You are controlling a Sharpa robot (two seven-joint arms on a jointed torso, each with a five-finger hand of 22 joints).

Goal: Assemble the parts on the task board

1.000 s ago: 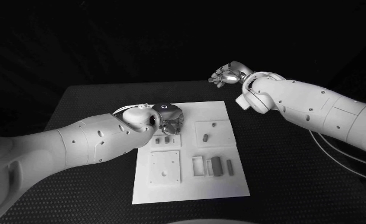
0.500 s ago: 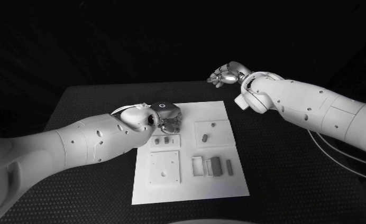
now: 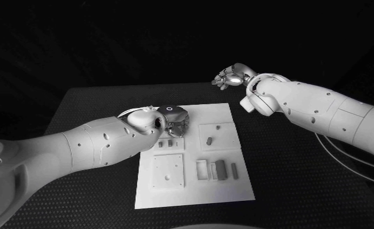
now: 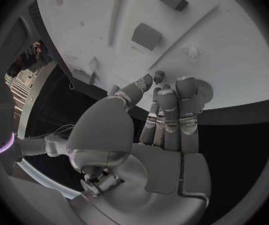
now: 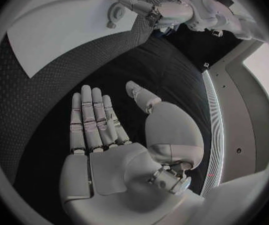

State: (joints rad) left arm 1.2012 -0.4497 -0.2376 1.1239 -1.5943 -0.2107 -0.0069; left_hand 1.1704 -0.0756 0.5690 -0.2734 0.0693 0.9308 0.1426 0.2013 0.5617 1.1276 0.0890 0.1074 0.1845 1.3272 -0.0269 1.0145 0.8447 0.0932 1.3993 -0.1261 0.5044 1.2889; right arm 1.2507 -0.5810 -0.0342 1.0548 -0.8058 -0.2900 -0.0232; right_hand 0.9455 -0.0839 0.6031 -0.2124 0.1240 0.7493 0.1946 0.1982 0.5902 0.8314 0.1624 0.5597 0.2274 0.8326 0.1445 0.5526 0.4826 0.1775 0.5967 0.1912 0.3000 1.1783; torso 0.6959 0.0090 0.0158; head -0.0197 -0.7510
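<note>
Left hand (image 3: 173,121) over the task board's (image 3: 195,186) far-left corner, fingers together and curled, holding nothing. Right hand (image 3: 228,78) beyond board's far-right corner, flat, empty, fingers slightly apart. Parts (image 3: 220,169) on board's near half. No legible writing.

The left hand (image 3: 173,120) and its arm crowd the task board's (image 3: 195,196) far left corner, blocking that side. Bare desk (image 3: 296,186) runs along the board's right edge (the right hand (image 3: 231,78) hangs raised beyond the far corner, fingers (image 5: 91,117) spread). Small parts (image 3: 221,168) stud the near middle; the nearest strip lies bare.
</note>
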